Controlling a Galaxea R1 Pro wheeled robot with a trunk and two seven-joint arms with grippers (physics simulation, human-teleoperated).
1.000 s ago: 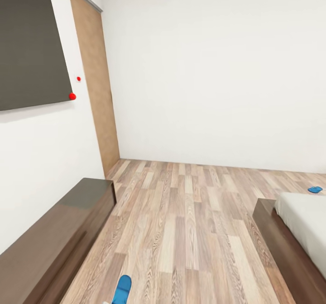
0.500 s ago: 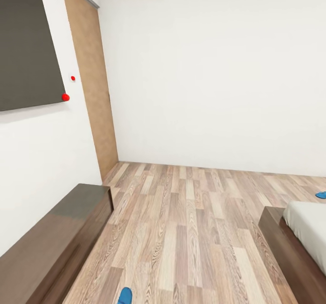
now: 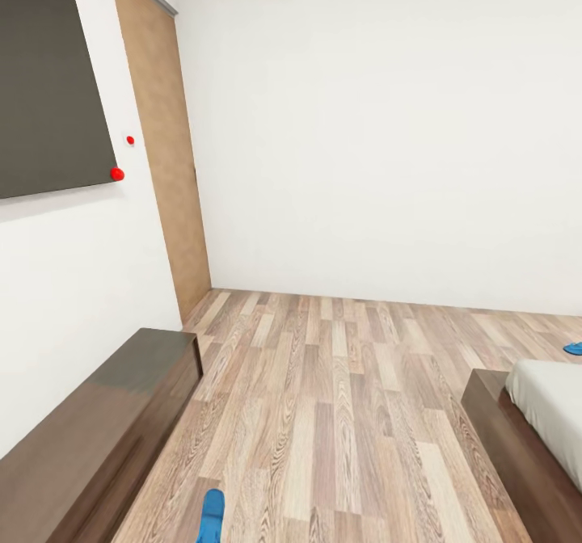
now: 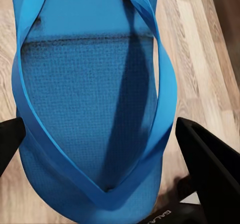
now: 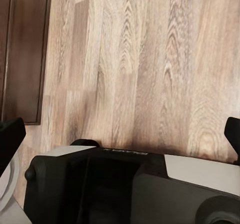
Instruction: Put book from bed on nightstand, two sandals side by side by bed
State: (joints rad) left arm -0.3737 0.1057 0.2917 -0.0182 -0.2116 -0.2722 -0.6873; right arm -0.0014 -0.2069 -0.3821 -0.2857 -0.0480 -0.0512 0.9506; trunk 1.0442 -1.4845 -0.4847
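One bright blue sandal (image 4: 90, 99) lies between the black fingers (image 4: 210, 159) of my left gripper (image 4: 100, 139), which is shut on it above the plank floor. The same sandal (image 3: 212, 515) pokes up at the head view's bottom edge. The other sandal (image 3: 575, 348) rests on the floor at the far right, beyond the bed (image 3: 550, 401), whose dark frame and pale mattress corner show at the right. My right gripper (image 5: 120, 134) hangs open over bare floor, its fingertips wide apart. The book and the nightstand are out of view.
A long low dark brown cabinet (image 3: 105, 414) runs along the left wall under a dark wall panel (image 3: 48, 82). A wooden door (image 3: 166, 147) stands in the far left corner. Wood-plank floor (image 3: 339, 397) stretches between cabinet and bed. My own base (image 5: 125, 184) shows below the right gripper.
From 1.0 s to 0.5 s ago the camera moved forward, so the bed and far sandal slid right. Since then the view holds still, and the held sandal has risen slightly and shifted left.
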